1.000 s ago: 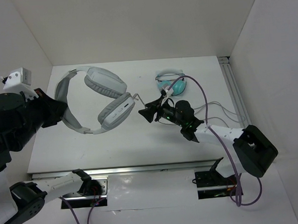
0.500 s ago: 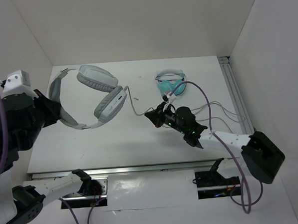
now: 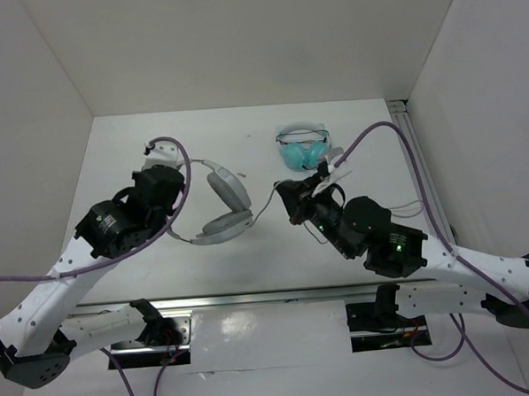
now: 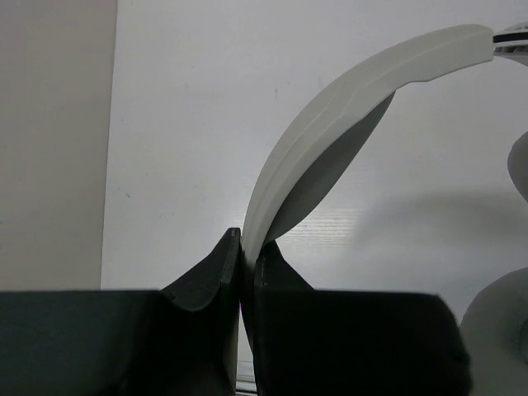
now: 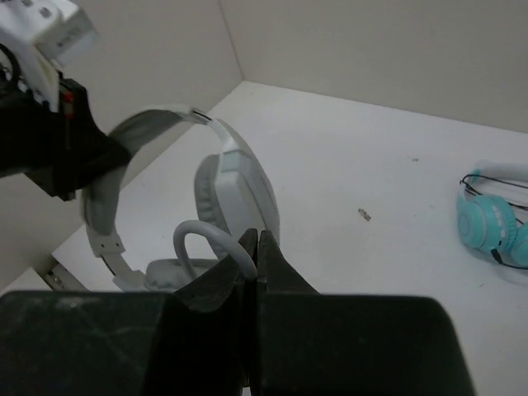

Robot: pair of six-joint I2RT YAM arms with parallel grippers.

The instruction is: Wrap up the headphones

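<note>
The light-grey headphones (image 3: 228, 207) hang at mid-table, one earcup above the other. My left gripper (image 3: 176, 205) is shut on their wide headband (image 4: 330, 140), which curves up and right out of the jaws (image 4: 247, 247). The thin grey cable (image 3: 266, 198) runs from the lower earcup to my right gripper (image 3: 284, 195). That gripper (image 5: 257, 239) is shut on the cable, which loops (image 5: 202, 233) just left of the fingertips. In the right wrist view the headphones (image 5: 243, 186) are just beyond the jaws, with the left gripper (image 5: 74, 153) on the headband at the left.
Small teal headphones (image 3: 304, 148) lie at the back, right of centre, also seen at the right edge of the right wrist view (image 5: 491, 224). White walls enclose the table on three sides. A metal rail (image 3: 415, 155) runs along the right edge.
The left arm swung in from the left wall over the table, carrying the headphones right and nearer. The right gripper closed on the cable and its arm shifted right.
</note>
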